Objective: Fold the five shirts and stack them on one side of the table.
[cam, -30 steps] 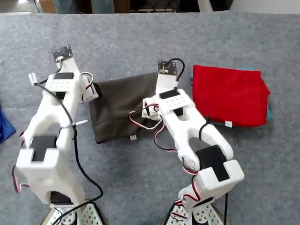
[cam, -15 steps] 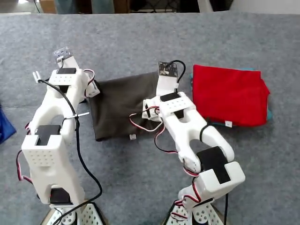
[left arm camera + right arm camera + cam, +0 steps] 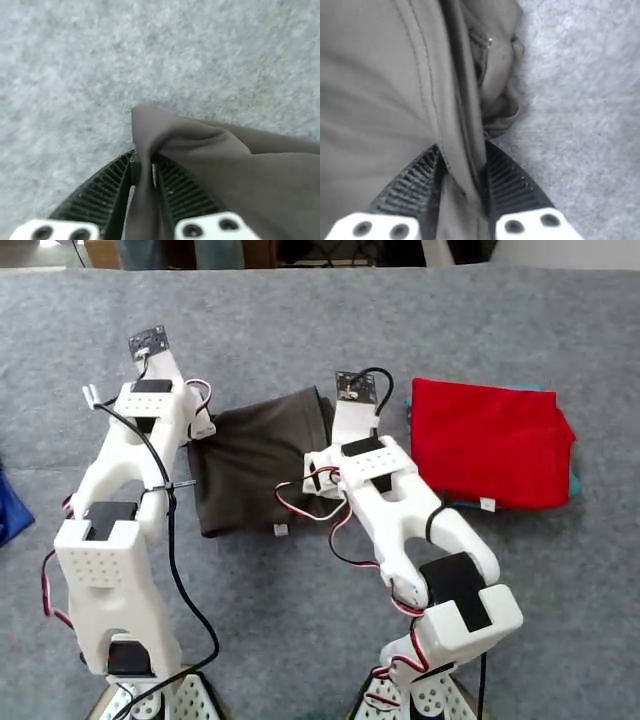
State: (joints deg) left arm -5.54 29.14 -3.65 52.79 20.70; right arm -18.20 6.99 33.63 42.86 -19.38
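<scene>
A dark brown shirt (image 3: 255, 468) lies partly folded in the middle of the grey table (image 3: 300, 330), its far edge rumpled. My left gripper (image 3: 144, 172) is shut on a corner of it, the cloth pinched between the ribbed fingers (image 3: 107, 190); in the high view this gripper (image 3: 200, 427) is at the shirt's far left corner. My right gripper (image 3: 462, 167) is shut on a seamed edge of the same shirt (image 3: 395, 75), at its far right side (image 3: 325, 435). A folded red shirt (image 3: 490, 440) rests on a teal one (image 3: 573, 483) at the right.
A blue garment (image 3: 10, 510) pokes in at the left edge of the table. Both arm bases stand at the near edge. Bare grey cloth stretches across the far side and the near right.
The left arm has swung toward the far side and a little right, and its gripper has shut on the shirt's left corner. The shirt has bunched a little at its far right corner. The right arm has barely moved.
</scene>
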